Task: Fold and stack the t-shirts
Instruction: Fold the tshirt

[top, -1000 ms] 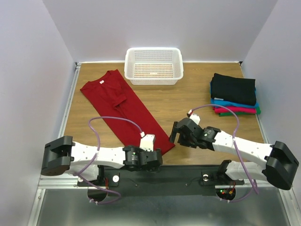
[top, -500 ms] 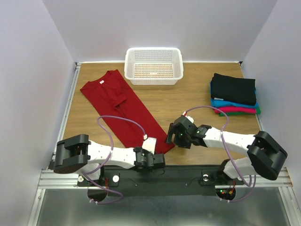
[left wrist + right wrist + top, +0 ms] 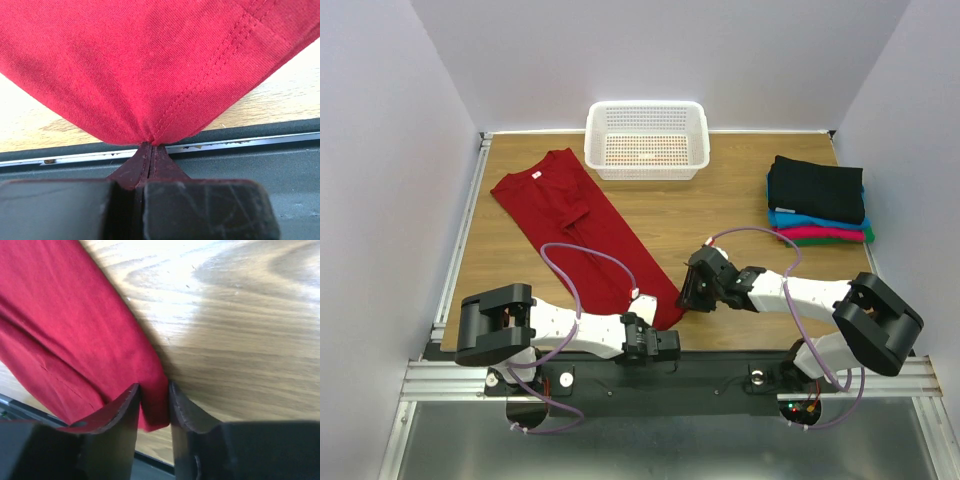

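On the wooden worktop (image 3: 720,210), seen from above, the dark red t-shirt (image 3: 582,228) lies as a long, narrow strip running diagonally, with its collar and white neck label (image 3: 536,173) at the far left and its hem at the near edge. The left end effector (image 3: 658,330) and right end effector (image 3: 688,297) sit at the two near corners of that hem. A white basket (image 3: 647,140) stands at the far side, and at the far right is a stack of folded t-shirts (image 3: 817,188) (black on top, then blue, magenta and green edges).

From the left wrist, the left end effector (image 3: 151,155) is clamped tight on a gathered point of the red cloth (image 3: 150,65), with a double-stitched hem fanning away from it.

From the right wrist, the right end effector (image 3: 155,395) pinches the shirt's folded edge (image 3: 65,340) against the wood, with cloth filling the narrow gap between its fingers (image 3: 120,410).
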